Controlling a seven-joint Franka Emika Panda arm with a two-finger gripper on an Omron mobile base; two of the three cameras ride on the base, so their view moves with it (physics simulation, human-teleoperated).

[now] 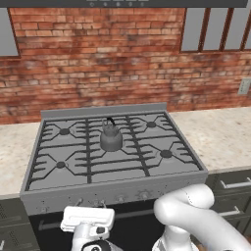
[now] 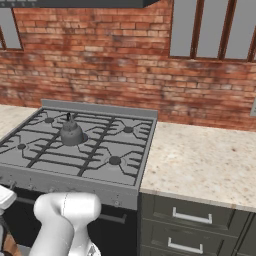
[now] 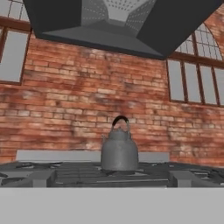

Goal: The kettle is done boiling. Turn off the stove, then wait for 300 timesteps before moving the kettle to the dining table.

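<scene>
The kettle [image 1: 111, 136] sits upright on the centre grates of the stove [image 1: 68, 184], where it boiled, while the end effector [image 1: 87, 220], jaws spread and holding nothing, hangs low before the front knobs [image 1: 98, 201], seemingly positioned for switching off.

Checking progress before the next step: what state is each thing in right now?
kettle: upright on the stove's centre grate, handle up, not held.
stove: grates carry the kettle alone; knob positions and flame too small to tell.
drawers: shut.
tool: open, per its spread; low in front of the stove.
</scene>
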